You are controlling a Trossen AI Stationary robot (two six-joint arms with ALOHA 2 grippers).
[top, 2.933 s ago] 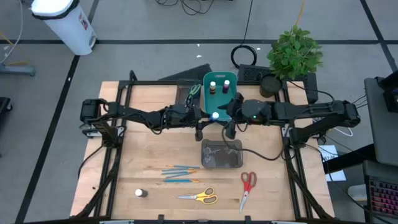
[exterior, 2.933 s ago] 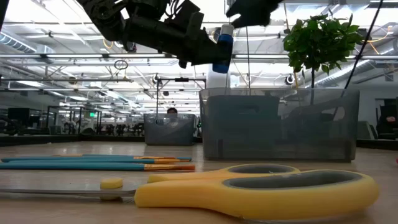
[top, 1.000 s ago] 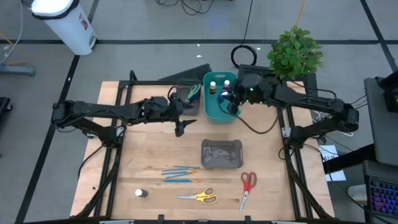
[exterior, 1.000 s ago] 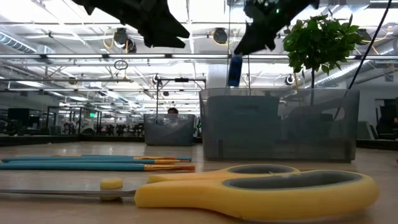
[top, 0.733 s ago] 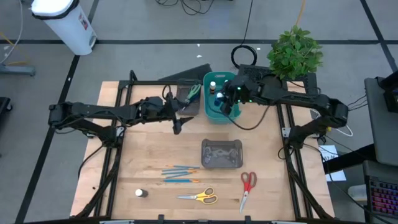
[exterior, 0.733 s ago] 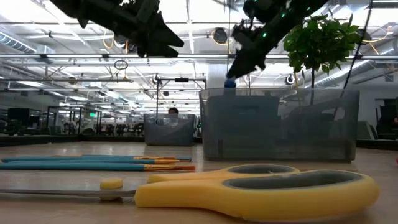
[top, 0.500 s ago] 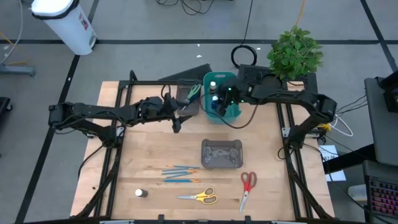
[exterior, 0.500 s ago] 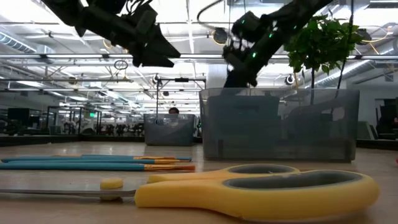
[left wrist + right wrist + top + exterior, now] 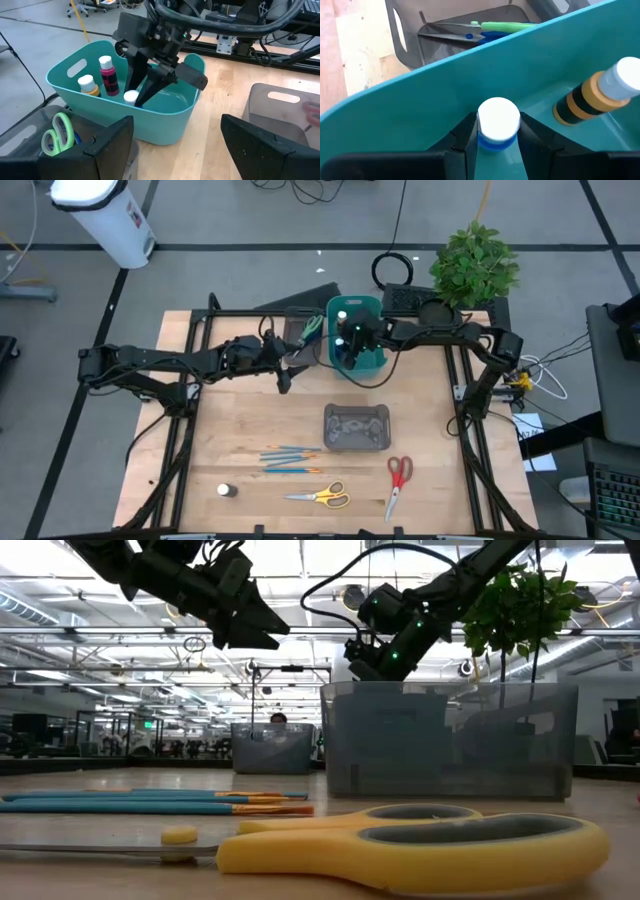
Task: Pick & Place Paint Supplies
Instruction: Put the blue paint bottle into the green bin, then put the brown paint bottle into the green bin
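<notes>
right tool (image 9: 496,131): inside the teal bin (image 9: 372,362) at the desk's (image 9: 240,450) far edge, clenched on a white-capped blue paint bottle (image 9: 497,123). two more bottles (image 9: 104,76) stand in the bin. left tool (image 9: 283,383): released, hovering just beside the bin. brushes (image 9: 292,458), yellow scissors (image 9: 322,497), red scissors (image 9: 397,480) and one bottle (image 9: 225,491) lie near the desk's front edge; green scissors (image 9: 56,133) rest in a grey tray (image 9: 30,125).
</notes>
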